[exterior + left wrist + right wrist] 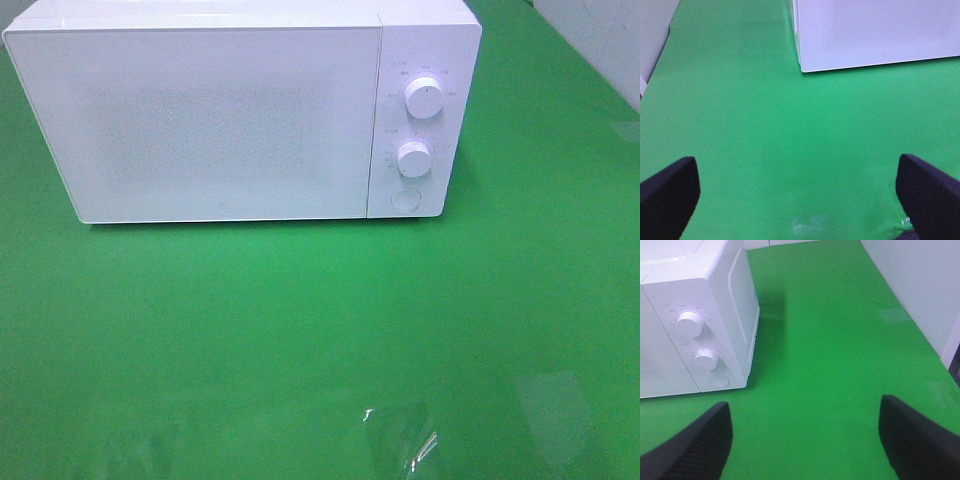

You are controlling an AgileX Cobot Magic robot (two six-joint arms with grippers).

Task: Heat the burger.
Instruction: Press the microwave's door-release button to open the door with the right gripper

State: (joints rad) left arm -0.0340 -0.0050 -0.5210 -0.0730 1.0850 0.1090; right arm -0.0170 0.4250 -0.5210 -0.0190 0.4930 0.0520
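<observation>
A white microwave [200,120], door shut, stands on a glossy green cloth [300,330] by a pale wall [920,280]. The left gripper [800,200] and right gripper [805,440] gape, empty. The burger is unseen, possibly inside.

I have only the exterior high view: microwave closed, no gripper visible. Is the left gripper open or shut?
Observer: The left gripper is open and holds nothing.
Operator: And the right one?
Observer: The right gripper is open too, and empty.
Operator: Does any wrist view show the burger?
Observer: No. Neither wrist view shows it, only the microwave and green cloth.
</observation>
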